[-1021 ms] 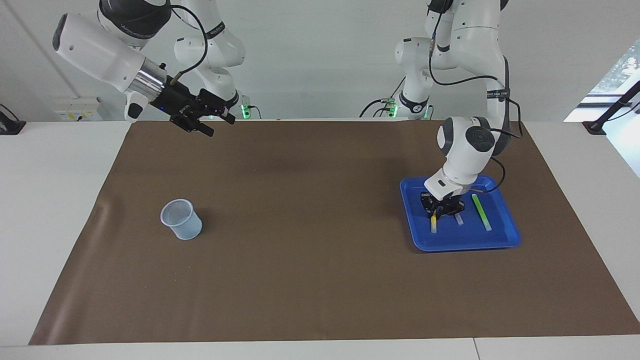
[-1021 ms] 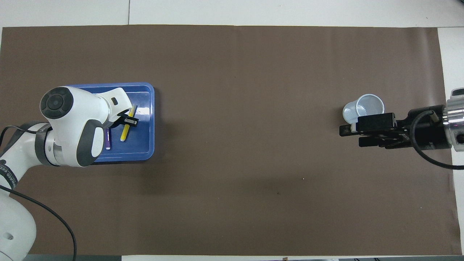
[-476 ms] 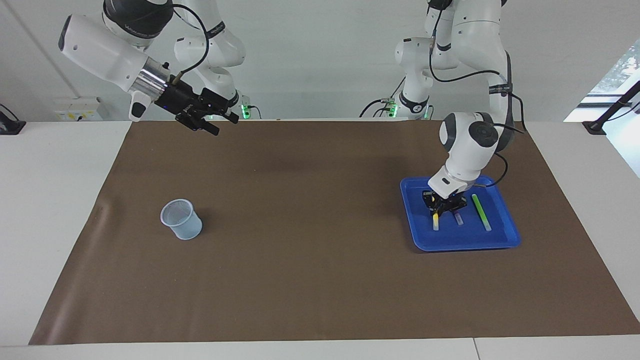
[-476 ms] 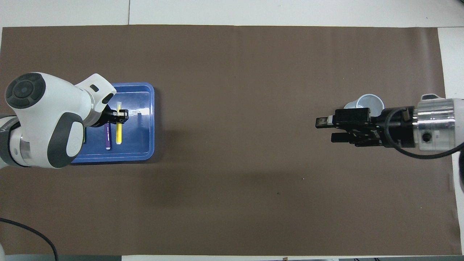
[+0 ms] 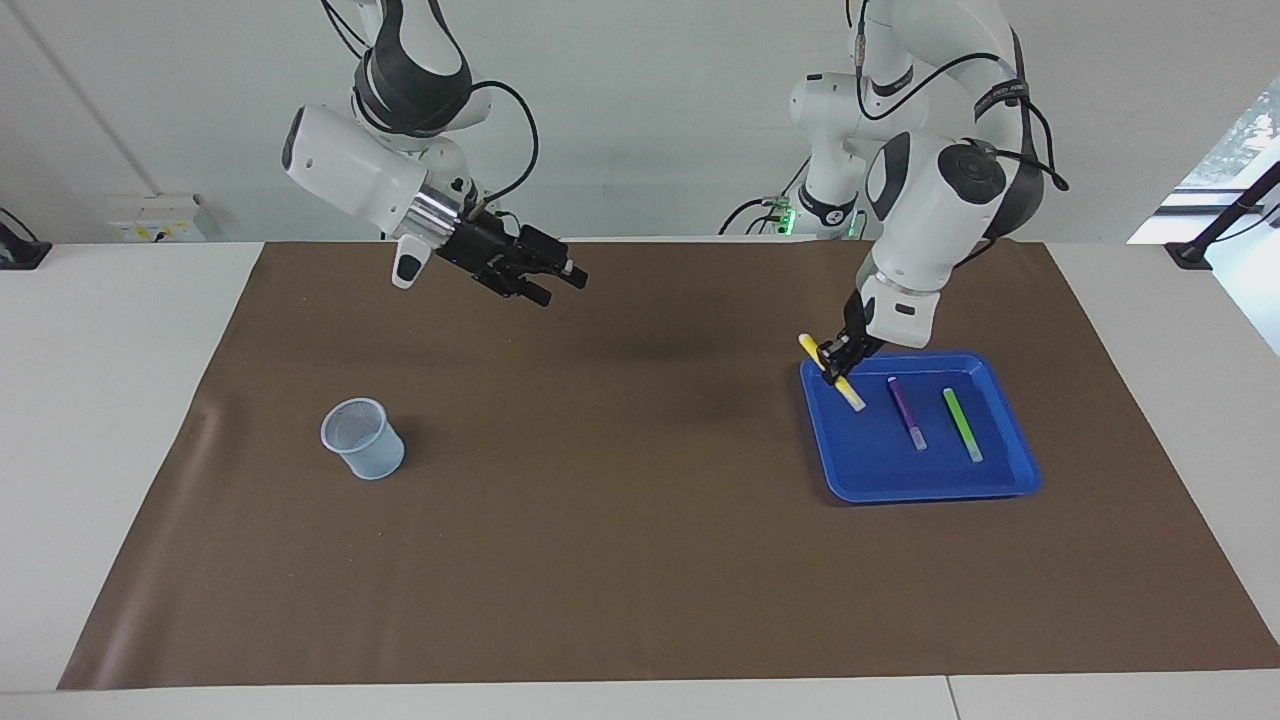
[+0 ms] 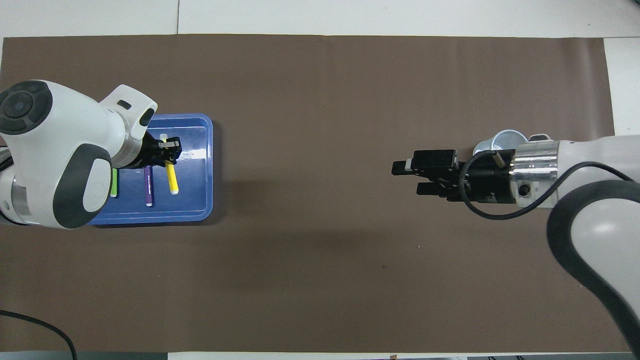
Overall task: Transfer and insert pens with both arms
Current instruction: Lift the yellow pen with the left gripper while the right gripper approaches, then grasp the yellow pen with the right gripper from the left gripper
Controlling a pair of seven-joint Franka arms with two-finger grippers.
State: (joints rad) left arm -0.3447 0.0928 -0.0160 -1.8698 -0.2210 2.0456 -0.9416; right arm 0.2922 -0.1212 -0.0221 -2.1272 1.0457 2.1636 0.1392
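Three pens: the left tool (image 5: pixel 835 362) is clamped on the yellow pen (image 5: pixel 832 373), lifted over the blue tray's (image 5: pixel 930 480) edge. The purple pen (image 5: pixel 906 411) and green pen (image 5: pixel 962 423) lie in the tray. The right tool (image 5: pixel 555 283), fingers apart, hangs over the brown surface (image 5: pixel 640 520); one cup (image 5: pixel 362 438) stands there; no writing is readable.

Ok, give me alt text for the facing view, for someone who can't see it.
The left gripper holds a yellow pen lifted above a blue tray, where a purple pen and a green pen lie. The open right gripper hangs over the brown mat; a pale cup stands toward its end.
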